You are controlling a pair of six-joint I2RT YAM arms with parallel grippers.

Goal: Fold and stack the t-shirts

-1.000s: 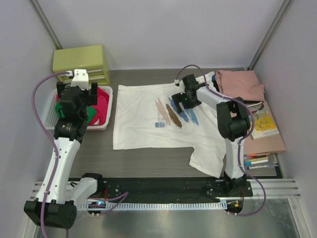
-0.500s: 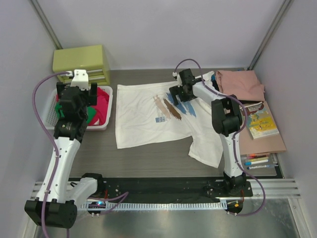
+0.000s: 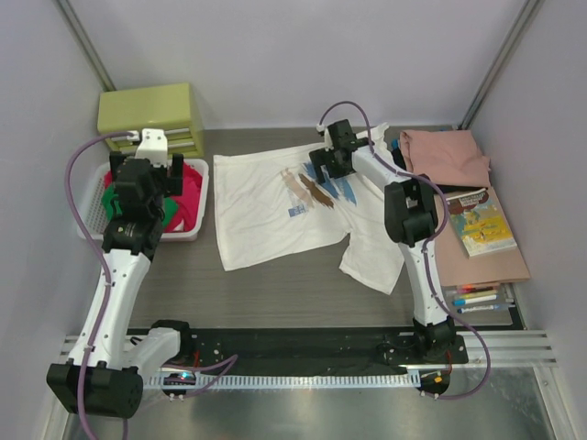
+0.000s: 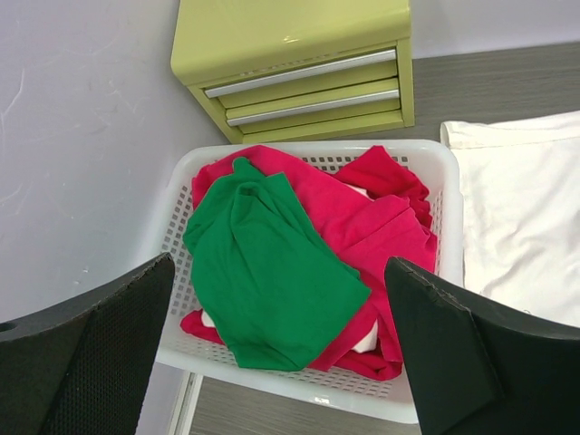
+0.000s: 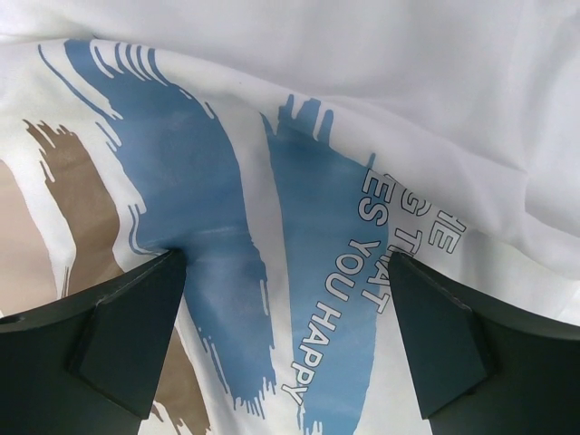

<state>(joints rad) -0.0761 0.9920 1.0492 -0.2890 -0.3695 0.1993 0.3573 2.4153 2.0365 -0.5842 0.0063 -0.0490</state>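
Two hands, both spread wide, neither holding cloth. Right hand point(image 5: 285, 335) low over the chest print of the white t-shirt point(image 3: 266, 215), fingers straddling the blue brush strokes and lettering; contact with the cloth not determinable. White t-shirt spread on the desk point(image 3: 266, 289) between the arms, askew, rippled around the print, one sleeve trailing beside the right arm's upright link. Left hand point(image 4: 281, 358) poised above the white basket point(image 4: 446, 186), well clear of its contents: green t-shirt point(image 4: 267, 272) crumpled atop red t-shirt point(image 4: 367, 227). Salmon-pink t-shirt point(image 3: 445, 156) in a rough fold at far right, beside a yellowish book point(image 3: 486, 229). Olive drawer unit point(image 4: 299, 41) behind the basket.

Hazards, as judged:
- Closing here likely to pinch mid-panel cloth rather than a hem, bunching the shirt and spoiling a straight fold.
- Dragging from the middle likely to skew the shirt more or sweep the trailing sleeve under the right arm.
- Pressing too low liable to scrape fingertips on the desk.
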